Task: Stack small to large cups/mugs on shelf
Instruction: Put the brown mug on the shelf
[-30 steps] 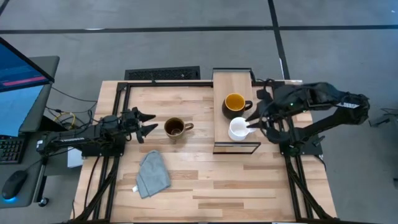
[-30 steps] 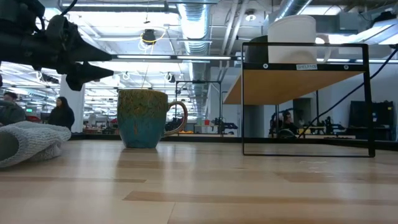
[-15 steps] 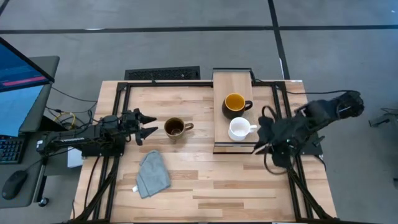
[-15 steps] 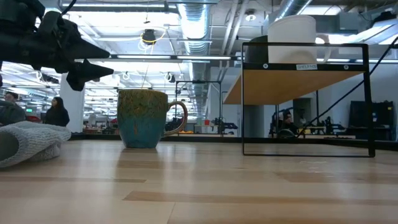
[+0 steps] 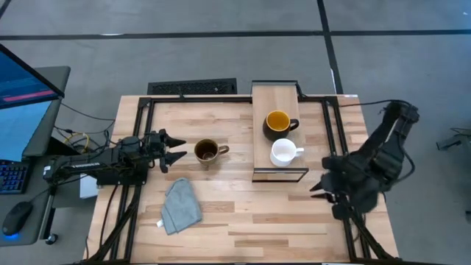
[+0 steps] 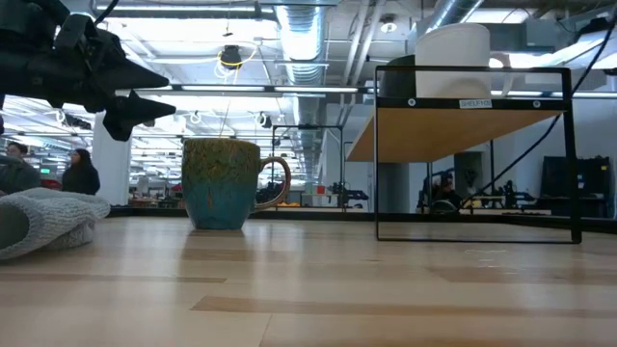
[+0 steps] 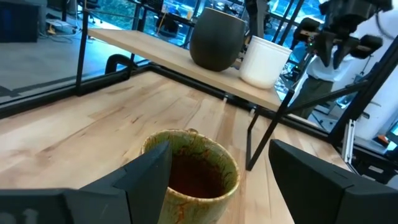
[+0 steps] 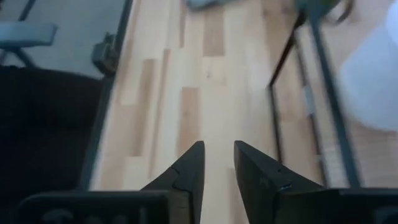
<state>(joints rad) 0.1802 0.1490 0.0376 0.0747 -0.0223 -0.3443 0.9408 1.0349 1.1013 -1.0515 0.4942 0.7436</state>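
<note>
- On the shelf [image 5: 275,103], a raised strip of light wood on a dark frame, the small white mug [image 5: 282,152] stands beside the dark mug [image 5: 277,123] with its yellow-orange inside.
- The olive-brown mug [image 5: 207,152], dark inside and mottled green-blue on its outer wall, sits alone on the counter [image 5: 235,213], handle toward the shelf.
- The left gripper [image 5: 174,148] hovers just beside that mug, jaws spread wide and empty.
- The right gripper [image 5: 318,187] hangs near the counter's right edge, jaws apparently nearly closed, holding nothing.
- A grey cloth [image 5: 181,205] lies crumpled nearby.
</note>
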